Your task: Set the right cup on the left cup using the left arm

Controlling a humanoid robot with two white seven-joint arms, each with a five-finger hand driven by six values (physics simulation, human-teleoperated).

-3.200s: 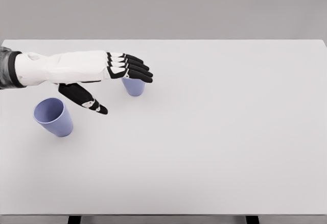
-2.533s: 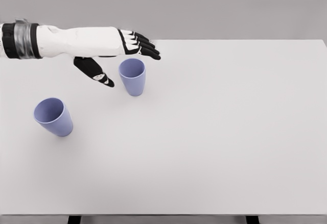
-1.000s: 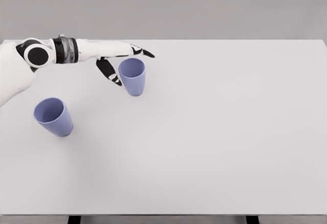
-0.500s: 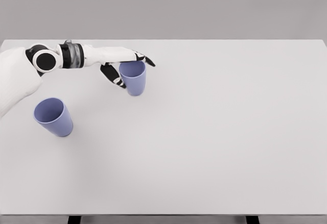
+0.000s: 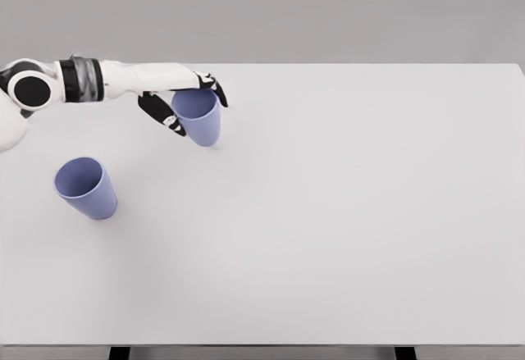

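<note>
Periwinkle-blue plastic cups are seen in two places on the plain white rectangular table (image 5: 344,237). Nearest the camera, toward the table's left edge, the left cup (image 5: 85,187) stands alone with its open mouth up; it appears to lean to the left, its rim further left than its base, and nothing touches it. Bare white surface lies between it and the second cup. Further back and to the right, the right cup (image 5: 198,116), of the same tapered shape and colour, is held by the left robot hand (image 5: 182,102). The white-and-black fingers (image 5: 211,87) are wrapped around the far side of its rim, while the black thumb (image 5: 161,114) is pressed against its near left wall, so the cup is clasped between them. The cup is tilted slightly, its mouth up and toward the left. Whether its base rests on the table or is just clear of it cannot be told. The white forearm, with a grey band and a black round joint, is seen coming in from the left edge. Beyond the table's far edge, a plain grey backdrop is seen.
</note>
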